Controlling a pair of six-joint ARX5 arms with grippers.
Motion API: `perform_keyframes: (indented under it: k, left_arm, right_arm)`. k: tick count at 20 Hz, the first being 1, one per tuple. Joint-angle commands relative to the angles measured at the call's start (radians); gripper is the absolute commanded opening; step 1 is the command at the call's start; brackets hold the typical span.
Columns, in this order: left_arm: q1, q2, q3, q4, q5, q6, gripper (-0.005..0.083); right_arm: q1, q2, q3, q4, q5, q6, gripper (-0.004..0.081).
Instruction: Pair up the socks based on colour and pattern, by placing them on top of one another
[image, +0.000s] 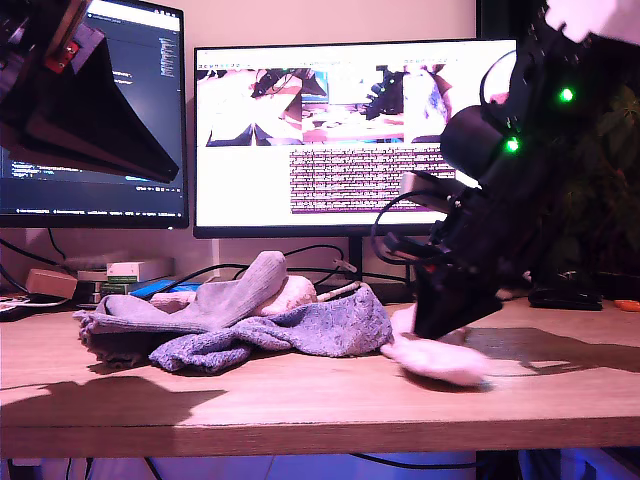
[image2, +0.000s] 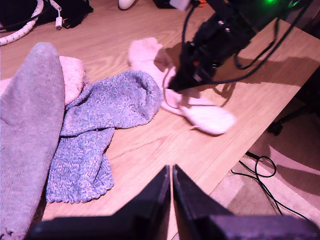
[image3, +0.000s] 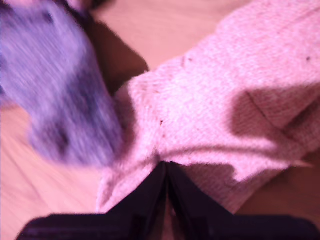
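Pink sock (image3: 215, 115) pinched under second hand (image3: 167, 172), touching blue sock (image3: 60, 95).

A second pink sock (image: 292, 293) is mostly buried under the grey sock (image: 225, 298) in the heap.

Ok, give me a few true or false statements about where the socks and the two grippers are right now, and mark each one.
1. My second gripper is down at the pink sock lying apart from the pile. True.
2. My first gripper is clamped on a grey sock. False: it hangs above the table, jaws together, holding nothing.
3. A blue-purple knit sock lies beside a grey sock. True.
4. All socks are already stacked in matching pairs. False: they lie in a mixed heap.
5. Two monitors stand behind the table. True.
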Motion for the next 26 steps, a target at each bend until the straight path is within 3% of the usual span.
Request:
perform_keyframes:
  k: [1, 5, 9, 17, 19, 23, 26]
  left_arm:
    - [-0.002, 0.005, -0.013, 0.007, 0.000, 0.005, -0.0020]
    - [-0.002, 0.005, -0.013, 0.008, 0.000, 0.005, -0.0020]
    - [-0.002, 0.005, -0.013, 0.006, 0.000, 0.031, -0.0020]
    - [-0.002, 0.005, -0.013, 0.004, 0.000, 0.031, -0.0020]
    - [-0.002, 0.005, -0.013, 0.002, 0.000, 0.031, -0.0020]
    - [-0.002, 0.005, -0.013, 0.000, 0.001, 0.031, -0.0020]
    - [-0.002, 0.005, -0.013, -0.002, 0.001, 0.031, -0.0020]
  right_arm:
    - [0.003, 0.031, -0.043, -0.105, 0.048, -0.009, -0.0013]
    - [0.004, 0.031, -0.043, -0.241, 0.130, -0.037, -0.0013]
    - [0.004, 0.005, -0.042, -0.215, 0.113, -0.026, -0.0013]
    - [0.004, -0.189, 0.021, -0.219, 0.091, -0.053, -0.0013]
    - [0.004, -0.188, 0.047, -0.206, 0.048, -0.100, -0.0013]
    - [0.005, -0.179, 0.072, -0.046, -0.089, -0.193, -0.0013]
    - [0.004, -0.147, 0.166, -0.048, -0.190, -0.231, -0.0013]
